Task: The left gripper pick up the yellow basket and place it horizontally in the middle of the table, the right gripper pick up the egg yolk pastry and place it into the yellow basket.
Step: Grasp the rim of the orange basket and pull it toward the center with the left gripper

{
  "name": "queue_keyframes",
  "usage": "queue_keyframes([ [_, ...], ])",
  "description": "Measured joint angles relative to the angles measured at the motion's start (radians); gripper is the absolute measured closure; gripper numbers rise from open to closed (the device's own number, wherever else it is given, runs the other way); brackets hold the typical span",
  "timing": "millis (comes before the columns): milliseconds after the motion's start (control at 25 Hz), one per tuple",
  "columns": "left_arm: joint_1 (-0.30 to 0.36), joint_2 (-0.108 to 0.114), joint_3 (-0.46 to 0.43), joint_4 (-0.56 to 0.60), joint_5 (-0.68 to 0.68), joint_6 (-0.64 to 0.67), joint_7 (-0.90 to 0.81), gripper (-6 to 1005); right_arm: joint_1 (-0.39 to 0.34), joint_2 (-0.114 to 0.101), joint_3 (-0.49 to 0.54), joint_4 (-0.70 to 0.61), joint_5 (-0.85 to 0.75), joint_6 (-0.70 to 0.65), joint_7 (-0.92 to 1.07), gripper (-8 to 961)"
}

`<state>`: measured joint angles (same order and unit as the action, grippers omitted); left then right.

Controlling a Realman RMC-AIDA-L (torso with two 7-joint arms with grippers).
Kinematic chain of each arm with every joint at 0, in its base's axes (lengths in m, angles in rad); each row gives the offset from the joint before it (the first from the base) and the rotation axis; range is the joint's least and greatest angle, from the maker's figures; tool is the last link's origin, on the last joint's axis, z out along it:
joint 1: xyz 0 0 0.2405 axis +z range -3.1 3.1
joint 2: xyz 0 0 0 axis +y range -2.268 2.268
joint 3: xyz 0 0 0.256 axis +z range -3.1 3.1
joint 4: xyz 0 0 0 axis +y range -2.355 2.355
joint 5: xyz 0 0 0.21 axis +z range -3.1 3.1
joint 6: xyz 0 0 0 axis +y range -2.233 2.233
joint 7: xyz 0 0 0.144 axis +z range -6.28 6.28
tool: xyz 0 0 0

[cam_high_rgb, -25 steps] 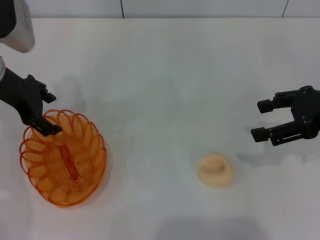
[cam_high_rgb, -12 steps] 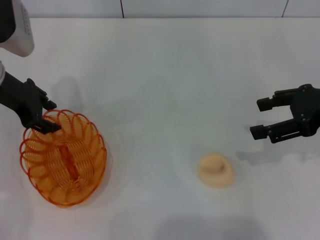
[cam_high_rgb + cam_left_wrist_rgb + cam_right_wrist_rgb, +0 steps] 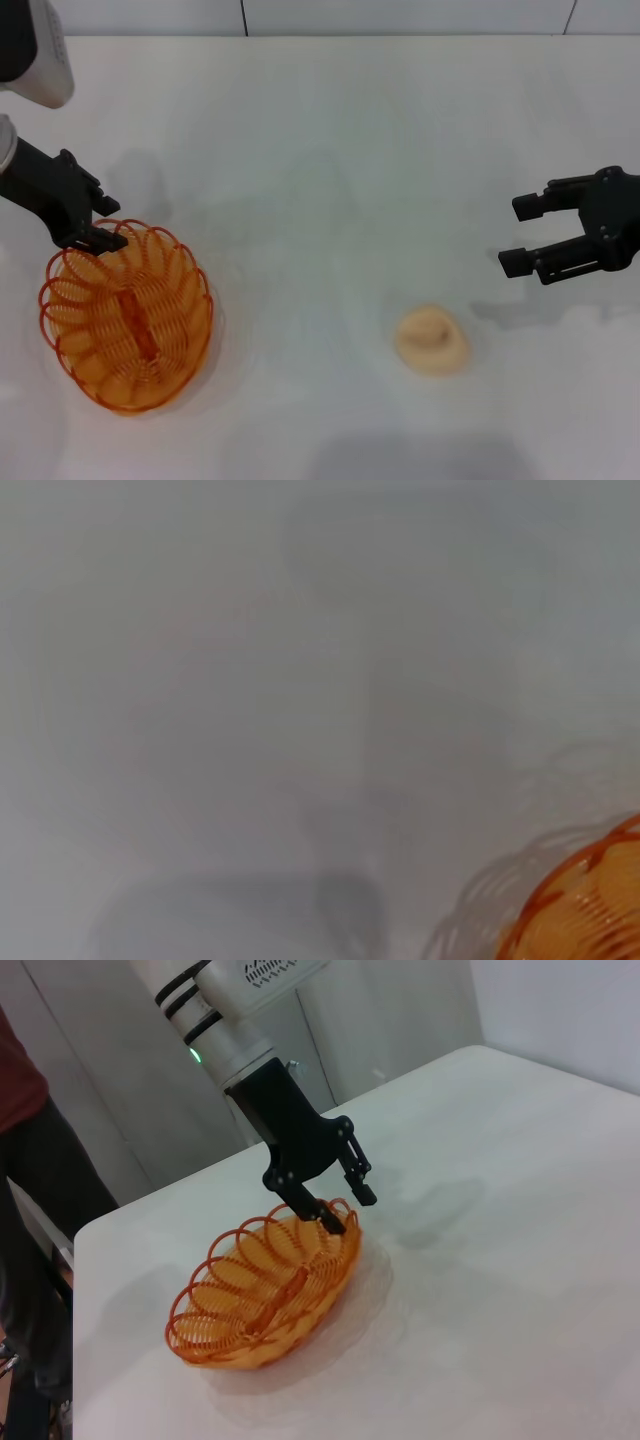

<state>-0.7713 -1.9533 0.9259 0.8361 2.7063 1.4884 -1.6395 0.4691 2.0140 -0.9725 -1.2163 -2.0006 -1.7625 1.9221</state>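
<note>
The yellow basket (image 3: 126, 315) stands upright on the white table (image 3: 320, 150) at the left front. My left gripper (image 3: 105, 224) is open at the basket's far rim, with one finger over the rim and the other outside it. In the right wrist view the left gripper (image 3: 350, 1208) straddles the basket's (image 3: 265, 1285) rim without closing on it. A corner of the basket (image 3: 590, 910) shows in the left wrist view. The egg yolk pastry (image 3: 431, 340) lies on the table at the right front. My right gripper (image 3: 518, 234) is open and empty, behind and to the right of the pastry.
The table's back edge meets a grey wall (image 3: 320, 15). In the right wrist view a person in a red shirt (image 3: 25, 1150) stands beyond the table's left edge, near grey cabinets (image 3: 380, 1020).
My left gripper has shifted slightly down at the basket's far rim. The basket, the pastry and the right gripper have stayed almost still.
</note>
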Motion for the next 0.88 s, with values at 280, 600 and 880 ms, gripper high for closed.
queue_keyframes([
  [280,-0.008,-0.008,0.003,-0.017,0.0,-0.003,0.01,563,0.001,0.0,0.0,0.0,0.0,0.0,0.001,96],
  [600,-0.007,-0.015,0.004,-0.023,0.0,-0.022,0.01,640,0.006,-0.001,0.0,0.0,0.0,0.001,0.001,96],
  [880,-0.002,-0.019,0.003,-0.025,0.01,-0.035,0.0,730,0.023,-0.002,0.0,0.015,-0.003,0.003,0.001,96],
])
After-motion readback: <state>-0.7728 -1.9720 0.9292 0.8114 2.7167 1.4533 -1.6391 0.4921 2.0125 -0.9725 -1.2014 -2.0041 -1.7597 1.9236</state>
